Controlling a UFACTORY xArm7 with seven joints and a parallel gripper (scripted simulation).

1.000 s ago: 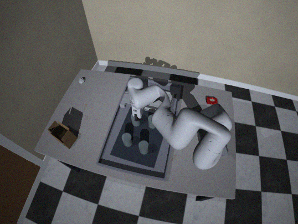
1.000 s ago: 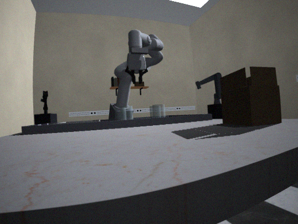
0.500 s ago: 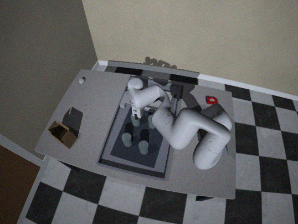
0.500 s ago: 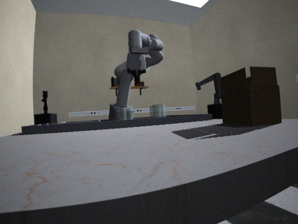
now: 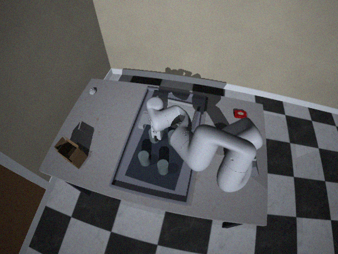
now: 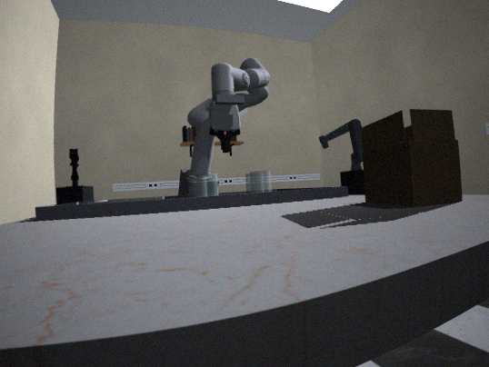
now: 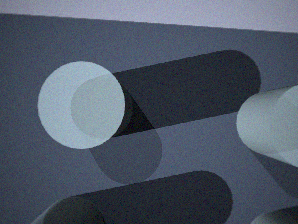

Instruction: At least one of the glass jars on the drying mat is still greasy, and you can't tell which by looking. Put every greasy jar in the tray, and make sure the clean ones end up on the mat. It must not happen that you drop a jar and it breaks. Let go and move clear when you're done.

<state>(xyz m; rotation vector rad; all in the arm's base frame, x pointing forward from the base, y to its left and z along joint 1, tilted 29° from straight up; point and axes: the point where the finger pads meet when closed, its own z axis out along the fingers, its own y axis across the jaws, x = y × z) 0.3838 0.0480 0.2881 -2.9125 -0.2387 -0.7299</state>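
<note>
Top view: four glass jars (image 5: 144,158) (image 7: 81,105) (image 6: 260,182) stand on the dark drying mat (image 5: 154,180) (image 7: 30,45); two at frame centre, one by the gripper (image 5: 155,134) (image 6: 225,143), one partly hidden by the arm (image 5: 201,148) (image 6: 203,154). Mat lies within a dark-rimmed enclosure (image 5: 151,192) (image 6: 182,203). Exterior: fingers together, nothing between, above the jar tops. Wrist: one jar upper left, one at right edge, two cut off by the lower edge. Tray not identified with certainty. Surroundings: open cardboard box (image 5: 78,158) (image 6: 434,163), left in top view, right in exterior; red object (image 5: 235,114), right in top view. Arm links obstruct the overhead view right of the gripper.
</note>
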